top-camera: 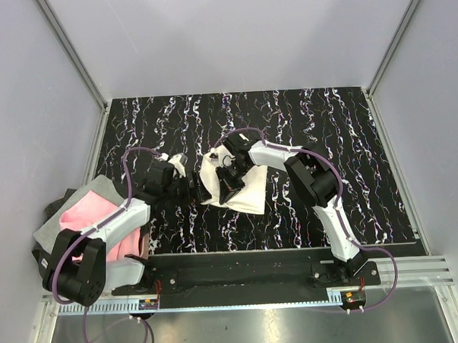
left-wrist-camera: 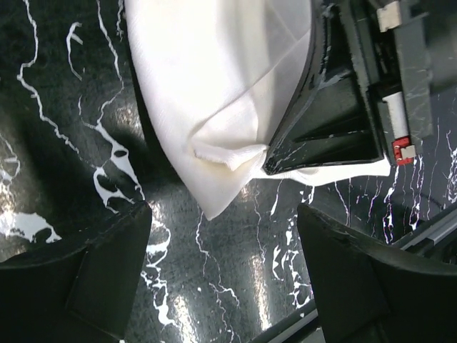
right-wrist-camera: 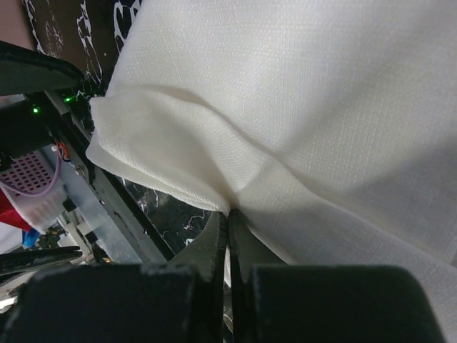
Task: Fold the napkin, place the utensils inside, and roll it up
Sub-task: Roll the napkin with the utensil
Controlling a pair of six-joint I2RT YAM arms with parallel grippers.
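The cream napkin lies folded on the black marbled table, near its middle. My right gripper reaches down onto the napkin's left part and is shut on a pinched ridge of the napkin; the jaws meet at the fold. My left gripper hovers just left of the napkin, open, with only bare table between its fingers. In the left wrist view the napkin hangs in a point ahead of the left gripper, with the right gripper clamped on it. The utensils are out of view.
A pink and grey cloth lies bunched at the table's left edge under the left arm. A metal rail runs along the near edge by the arm bases. Grey walls enclose the table on three sides.
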